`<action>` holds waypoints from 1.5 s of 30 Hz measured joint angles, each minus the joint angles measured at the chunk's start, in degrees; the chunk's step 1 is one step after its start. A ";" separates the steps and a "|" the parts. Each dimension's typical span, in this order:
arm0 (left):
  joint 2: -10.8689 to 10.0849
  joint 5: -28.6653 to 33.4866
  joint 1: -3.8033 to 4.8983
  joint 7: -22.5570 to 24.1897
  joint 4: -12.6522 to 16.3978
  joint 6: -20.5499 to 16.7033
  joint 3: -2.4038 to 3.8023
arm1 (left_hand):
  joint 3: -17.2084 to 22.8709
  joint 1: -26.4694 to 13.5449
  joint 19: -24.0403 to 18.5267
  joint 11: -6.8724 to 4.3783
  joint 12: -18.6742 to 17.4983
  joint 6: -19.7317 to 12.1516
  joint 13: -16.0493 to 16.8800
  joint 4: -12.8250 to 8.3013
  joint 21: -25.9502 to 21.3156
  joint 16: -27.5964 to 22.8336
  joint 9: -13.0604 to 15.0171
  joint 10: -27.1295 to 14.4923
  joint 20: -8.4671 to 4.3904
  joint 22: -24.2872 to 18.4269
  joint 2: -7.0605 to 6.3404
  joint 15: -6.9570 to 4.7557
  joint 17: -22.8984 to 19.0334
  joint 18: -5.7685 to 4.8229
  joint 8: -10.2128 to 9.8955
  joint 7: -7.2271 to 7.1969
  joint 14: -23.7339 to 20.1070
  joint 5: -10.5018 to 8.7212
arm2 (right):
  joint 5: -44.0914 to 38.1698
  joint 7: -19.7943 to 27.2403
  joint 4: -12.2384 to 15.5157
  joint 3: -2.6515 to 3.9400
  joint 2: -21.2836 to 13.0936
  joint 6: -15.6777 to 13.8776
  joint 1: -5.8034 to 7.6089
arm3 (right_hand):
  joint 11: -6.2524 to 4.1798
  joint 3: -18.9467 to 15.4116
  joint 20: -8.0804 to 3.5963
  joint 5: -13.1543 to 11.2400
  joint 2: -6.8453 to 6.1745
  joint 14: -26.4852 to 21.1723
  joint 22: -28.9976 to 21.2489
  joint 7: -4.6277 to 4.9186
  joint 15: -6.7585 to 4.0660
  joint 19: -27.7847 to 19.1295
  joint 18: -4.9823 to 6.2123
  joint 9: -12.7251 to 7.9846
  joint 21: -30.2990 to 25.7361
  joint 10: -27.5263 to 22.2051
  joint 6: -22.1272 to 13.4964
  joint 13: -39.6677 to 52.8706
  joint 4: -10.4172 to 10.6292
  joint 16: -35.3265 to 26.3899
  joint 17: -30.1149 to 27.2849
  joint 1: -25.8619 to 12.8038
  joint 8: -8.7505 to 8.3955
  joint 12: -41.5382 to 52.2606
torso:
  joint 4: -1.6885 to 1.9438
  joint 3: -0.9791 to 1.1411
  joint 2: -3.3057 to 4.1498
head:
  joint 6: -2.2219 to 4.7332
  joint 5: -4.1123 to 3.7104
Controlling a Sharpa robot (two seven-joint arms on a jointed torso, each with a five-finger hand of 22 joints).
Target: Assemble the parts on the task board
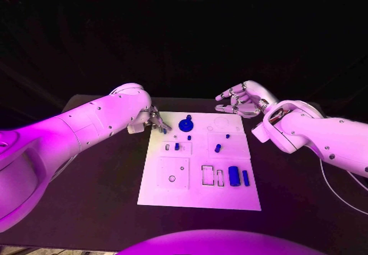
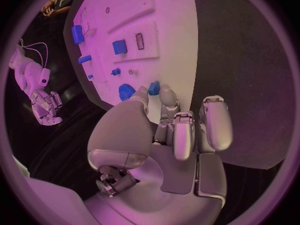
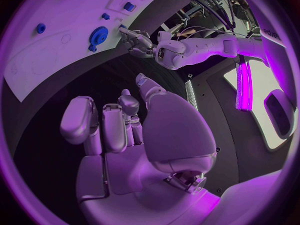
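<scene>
The small blue part (image 2: 154, 88) at the left robot hand (image 2: 178, 122) fingertips is partly hidden; whether it is held cannot be told.

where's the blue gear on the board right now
In the head view the blue gear sits near the task board's far edge, just right of the left hand.

White board (image 1: 199, 196) lies flat on the surface, long side running away from the robot. Blue gear (image 1: 186, 125) sits near the far edge, a small blue peg (image 1: 189, 116) just beyond it. Mid-board: small blue pieces (image 1: 218, 148) on and beside thin rectangular plates. Near right: thick blue cylinder (image 1: 234, 176) and thinner blue bar (image 1: 245, 178) lie side by side next to empty rectangular slots (image 1: 208, 175). One small blue piece (image 2: 154, 88) at the left far edge, against the left robot hand's fingertips (image 2: 164, 93).
</scene>
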 measured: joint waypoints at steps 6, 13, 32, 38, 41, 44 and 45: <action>0.00 -0.15 0.00 0.10 0.04 -0.48 0.00 | 0.00 0.45 0.21 -0.11 0.38 0.21 0.27 0.00 0.22 0.00 0.25 0.11 -0.21 0.03 0.45 0.00 0.00 0.00 0.52 -0.21 0.00 0.00 | 0.00 0.00 -0.16 0.00 0.19 0.04 -0.05 | 0.00 0.00 0.00 0.00 0.00 0.00 0.00 0.00 0.00 0.00 0.00 0.00 0.00 0.00 0.00 0.00 0.00 0.00 0.00 0.00 0.00 0.00 | 0.02 0.00 0.00 | -0.06 0.03; 0.00 -0.12 -0.01 0.30 0.14 -1.30 0.01 | 0.00 1.21 0.21 -0.31 0.40 0.21 0.41 0.00 0.22 0.00 0.51 0.32 -0.21 0.03 1.21 0.00 0.00 0.00 0.88 -0.21 0.00 0.00 | 0.01 -0.02 -0.24 0.00 0.25 0.16 -0.12 | 0.00 0.00 0.00 0.00 0.00 0.00 0.00 0.00 0.00 0.00 0.00 0.00 0.00 0.00 0.00 -0.01 0.00 0.00 0.00 0.00 0.00 0.00 | 0.01 0.00 0.01 | -0.10 0.10; -0.05 0.94 0.00 0.37 0.33 -1.73 0.02 | 5.40 8.76 0.61 -0.95 1.06 -0.21 1.02 -4.26 0.22 0.00 2.14 0.95 -0.61 0.02 2.56 -0.63 -0.01 0.01 2.66 -0.86 -0.19 0.23 | 0.02 -0.13 -0.33 0.00 0.28 0.86 -0.16 | 0.00 0.00 0.00 0.00 0.00 0.00 0.00 0.00 0.00 0.00 0.00 0.00 0.00 0.00 0.00 0.16 0.00 0.00 0.00 0.00 0.00 0.00 | -0.02 0.01 0.00 | -0.29 0.17; -0.07 1.26 -0.01 0.35 0.34 -1.65 0.01 | 5.56 8.21 0.62 -1.05 1.12 -0.21 1.02 -3.34 0.22 0.00 2.70 1.05 -0.62 0.01 2.01 -0.63 -0.01 0.00 3.17 -0.85 -0.19 0.23 | 0.03 -0.16 -0.34 -0.01 0.28 1.01 -0.17 | 0.00 0.00 0.00 0.00 0.00 0.00 0.00 0.00 0.00 0.00 0.00 0.00 0.00 0.00 0.00 0.15 0.00 0.00 0.00 0.00 0.00 0.00 | -0.02 0.01 0.00 | -0.32 0.13; -0.09 1.41 -0.01 0.33 0.34 -1.61 0.01 | 5.20 7.42 0.62 -1.13 1.32 0.00 1.02 -2.93 0.22 0.00 2.87 1.14 -0.63 0.01 1.22 -0.63 -0.01 0.00 3.60 -1.05 -0.19 0.23 | 0.03 -0.17 -0.35 -0.01 0.28 1.07 -0.17 | 0.00 0.00 0.00 0.00 0.00 0.00 0.01 0.00 0.00 0.00 0.00 0.00 0.00 0.00 0.00 0.15 0.00 0.00 0.00 0.00 0.00 0.00 | -0.01 -0.01 0.00 | -0.32 0.13; -0.10 1.51 -0.01 0.31 0.34 -1.58 0.01 | 5.05 6.83 0.62 -1.14 1.32 0.18 1.02 -2.50 0.22 0.00 3.00 1.14 -0.62 0.01 0.63 -0.63 -0.01 0.00 3.77 -1.24 -0.19 0.23 | 0.03 -0.18 -0.37 -0.01 0.30 1.12 -0.17 | 0.00 0.00 0.00 0.00 0.00 0.00 0.00 0.00 0.00 0.00 0.00 0.00 0.00 0.00 0.00 0.15 0.00 0.00 0.00 0.00 0.00 0.00 | 0.00 -0.01 0.00 | -0.35 0.12; -0.10 1.52 -0.01 0.31 0.34 -1.57 0.01 | 5.05 6.75 0.62 -1.14 1.32 0.19 1.02 -2.50 0.22 0.00 3.00 1.14 -0.62 0.01 0.55 -0.63 -0.01 0.00 3.77 -1.24 -0.19 0.23 | 0.03 -0.18 -0.38 -0.01 0.31 1.12 -0.17 | 0.00 0.00 0.00 0.00 0.00 0.00 0.00 0.00 0.00 0.00 0.00 0.00 0.00 0.00 0.00 0.15 -0.01 0.00 0.00 0.00 0.00 0.00 | 0.00 -0.01 0.00 | -0.36 0.12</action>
